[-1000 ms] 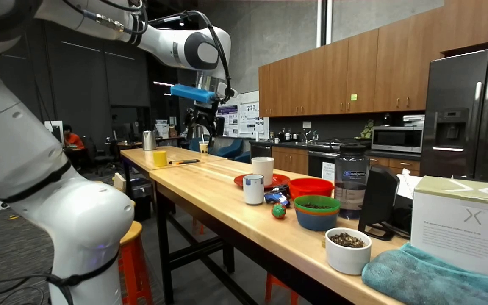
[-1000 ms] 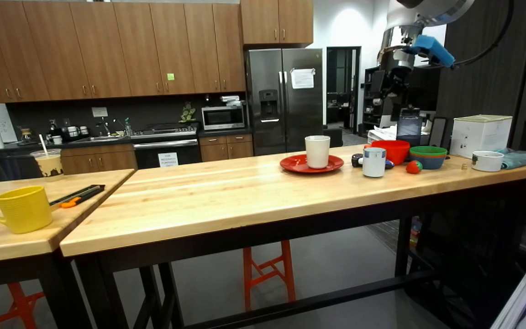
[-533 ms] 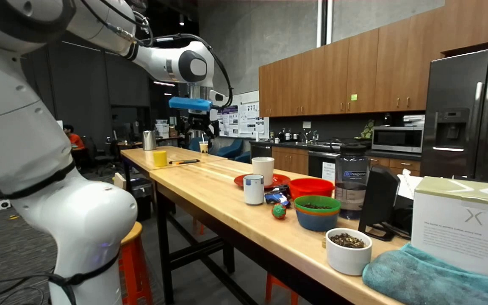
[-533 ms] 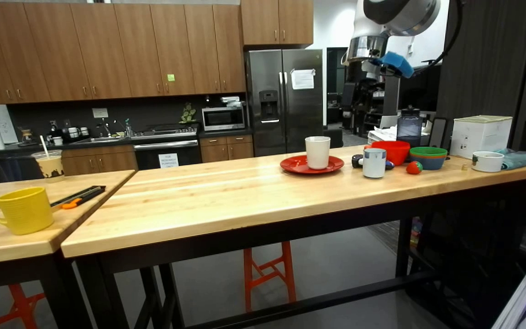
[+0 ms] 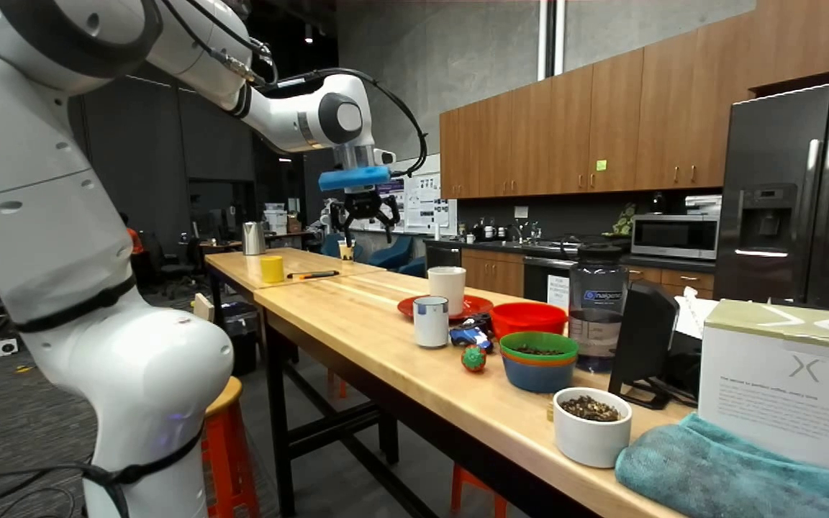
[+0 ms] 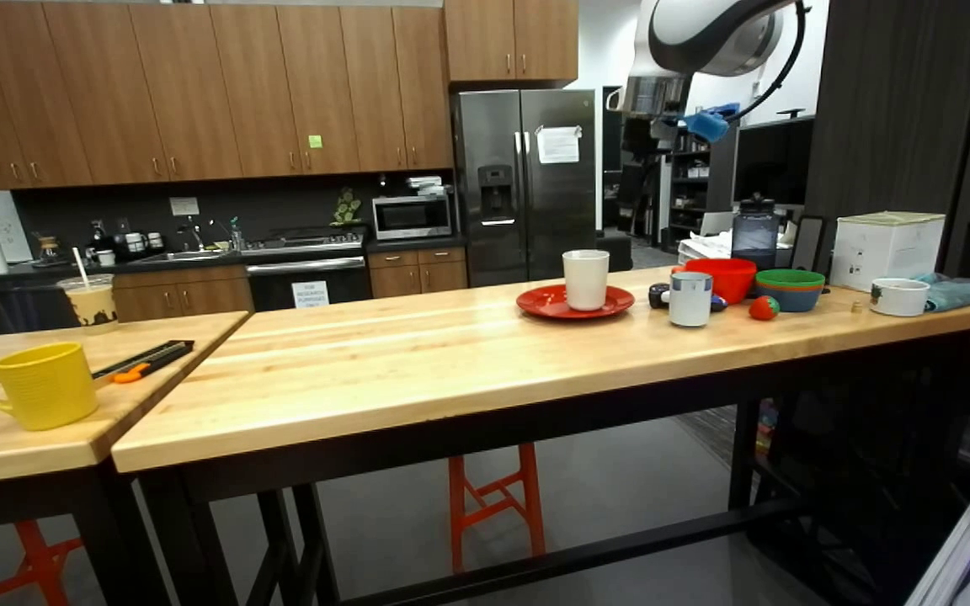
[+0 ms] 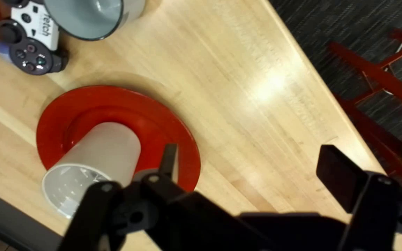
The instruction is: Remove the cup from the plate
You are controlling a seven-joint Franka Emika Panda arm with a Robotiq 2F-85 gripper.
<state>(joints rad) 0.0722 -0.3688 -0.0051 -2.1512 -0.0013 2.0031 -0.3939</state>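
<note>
Apparently nothing is done: in an exterior view the gripper (image 5: 369,234) hangs empty; in an exterior view the cup (image 6: 585,280) stands on the plate (image 6: 540,305). In the wrist view, fingers (image 7: 341,177) gape right of it; grasp and removal remain.

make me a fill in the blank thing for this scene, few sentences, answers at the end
1. The plain white cup stands on a plate coloured ____.
2. Of open and shut, the gripper in the wrist view is ____.
3. In an exterior view, the large mug at the far left is coloured ____.
4. In the stack of bowls, the lowest one is coloured ____.

Missing words: red; open; yellow; blue.
</note>
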